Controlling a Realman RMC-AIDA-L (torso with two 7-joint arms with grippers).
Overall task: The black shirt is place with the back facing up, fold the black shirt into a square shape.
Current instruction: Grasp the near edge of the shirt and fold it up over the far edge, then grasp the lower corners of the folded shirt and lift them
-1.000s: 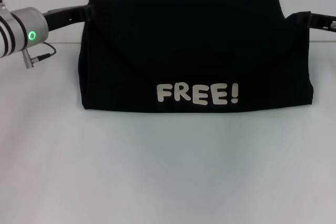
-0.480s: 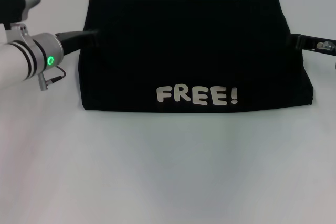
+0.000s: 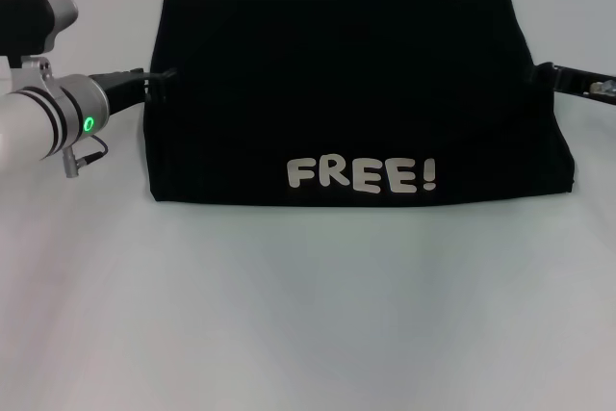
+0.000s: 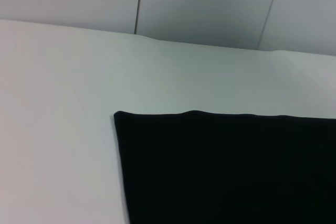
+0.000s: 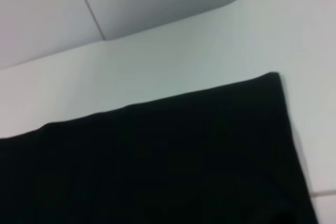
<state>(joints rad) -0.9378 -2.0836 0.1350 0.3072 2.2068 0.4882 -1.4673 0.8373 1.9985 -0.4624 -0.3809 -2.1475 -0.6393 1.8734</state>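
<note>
The black shirt [image 3: 346, 84] lies folded into a wide rectangle on the white table [image 3: 308, 315], with cream "FREE!" lettering [image 3: 361, 173] facing up near its front edge. My left gripper [image 3: 154, 81] is at the shirt's left edge, about halfway along that side. At the right edge sits my right gripper [image 3: 551, 74], partly cut off by the picture's border. The left wrist view holds a far corner of the shirt [image 4: 226, 171] flat on the table. In the right wrist view the other far corner of the shirt [image 5: 157, 161] shows.
The white table stretches broad and bare in front of the shirt. Grey wall panels [image 4: 205, 3] rise behind the table's far edge. My left arm's silver wrist with a green light [image 3: 58, 117] hangs over the table's left side.
Both arms have come down at the shirt's side edges. The shirt's right edge has come down and in.
</note>
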